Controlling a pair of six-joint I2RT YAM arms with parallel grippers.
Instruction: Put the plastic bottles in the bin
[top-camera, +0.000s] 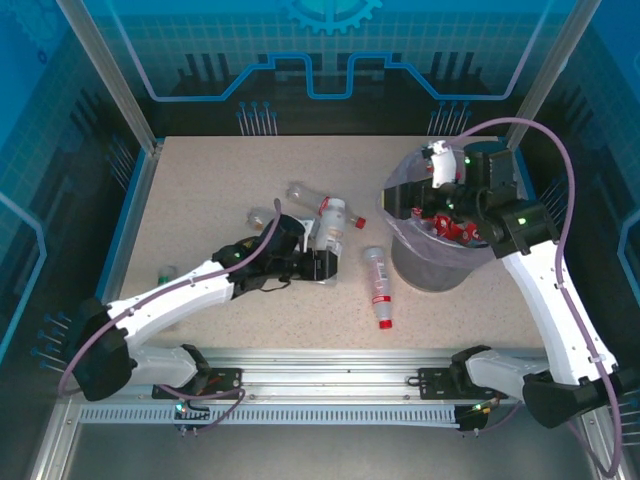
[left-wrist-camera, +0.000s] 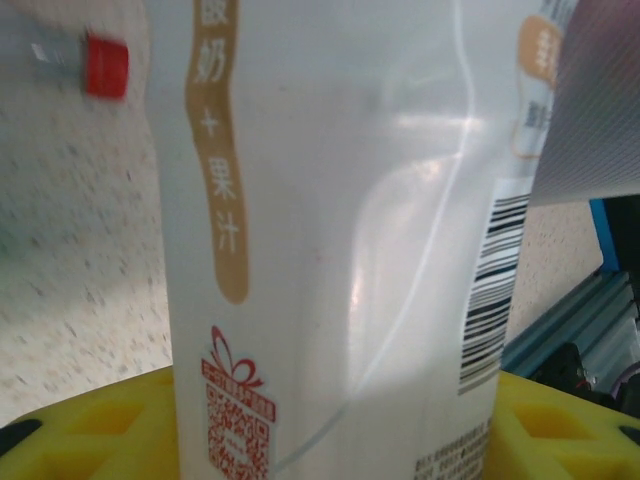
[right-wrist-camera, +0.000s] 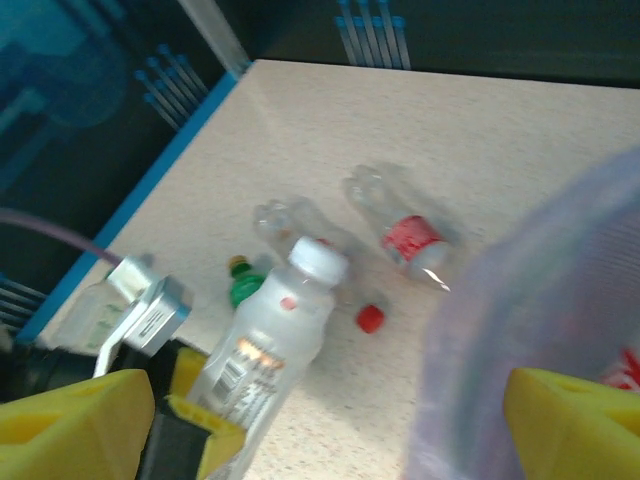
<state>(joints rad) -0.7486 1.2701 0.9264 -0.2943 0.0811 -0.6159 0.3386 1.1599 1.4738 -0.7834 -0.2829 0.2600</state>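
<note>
My left gripper (top-camera: 318, 265) (left-wrist-camera: 335, 420) is shut on a milky white plastic bottle (top-camera: 330, 228) (left-wrist-camera: 330, 200) (right-wrist-camera: 265, 345) with a white cap, held low over the middle of the table. A clear bottle with a red label (top-camera: 377, 285) lies between it and the bin (top-camera: 430, 268), whose lavender bag (right-wrist-camera: 540, 300) holds red-labelled bottles (top-camera: 455, 228). My right gripper (top-camera: 440, 170) (right-wrist-camera: 320, 440) hangs open over the bin's left rim, nothing between its fingers. More clear bottles (top-camera: 300, 192) (right-wrist-camera: 405, 225) and a green one (right-wrist-camera: 240, 285) lie beyond the held bottle.
A loose-looking red cap (right-wrist-camera: 370, 318) (left-wrist-camera: 105, 65) belongs to a clear bottle lying behind the held one. The table's left edge has a blue rail (right-wrist-camera: 150, 170). Enclosure posts (top-camera: 110, 70) stand at the back corners.
</note>
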